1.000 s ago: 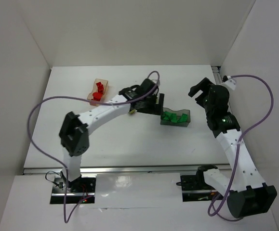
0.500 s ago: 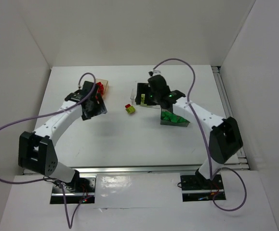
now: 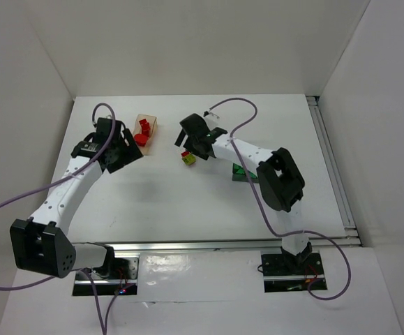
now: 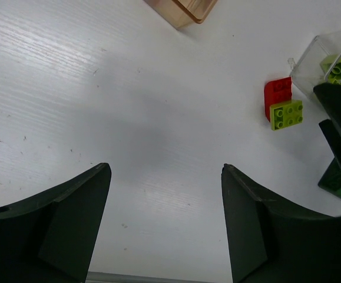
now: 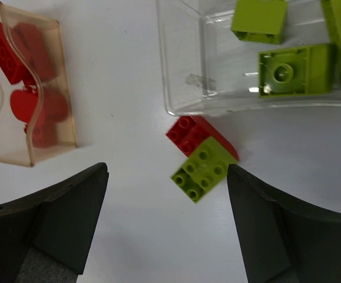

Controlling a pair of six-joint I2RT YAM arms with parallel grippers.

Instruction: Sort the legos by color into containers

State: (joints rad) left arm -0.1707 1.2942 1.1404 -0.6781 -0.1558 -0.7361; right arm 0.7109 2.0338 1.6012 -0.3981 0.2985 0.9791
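Observation:
A red lego (image 5: 191,134) and a yellow-green lego (image 5: 202,169) lie touching on the table, in front of the clear container (image 5: 182,71), which holds yellow-green legos (image 5: 291,69). My right gripper (image 5: 167,171) is open and empty above the pair, the yellow-green lego close to its right finger. The orange container (image 3: 148,125) holds red legos (image 5: 23,41). My left gripper (image 3: 121,152) is open and empty over bare table, just left of the orange container. The pair also shows in the left wrist view (image 4: 287,114). The dark grey container (image 3: 241,172) with dark green legos is partly hidden by my right arm.
White walls enclose the table on three sides. My right arm reaches across the middle of the table, over the clear and dark grey containers. Purple cables loop above both arms.
My left arm has drawn back from the table's middle to the left of the orange container. My right arm has swung in from the right, over the clear container, to above the loose pair.

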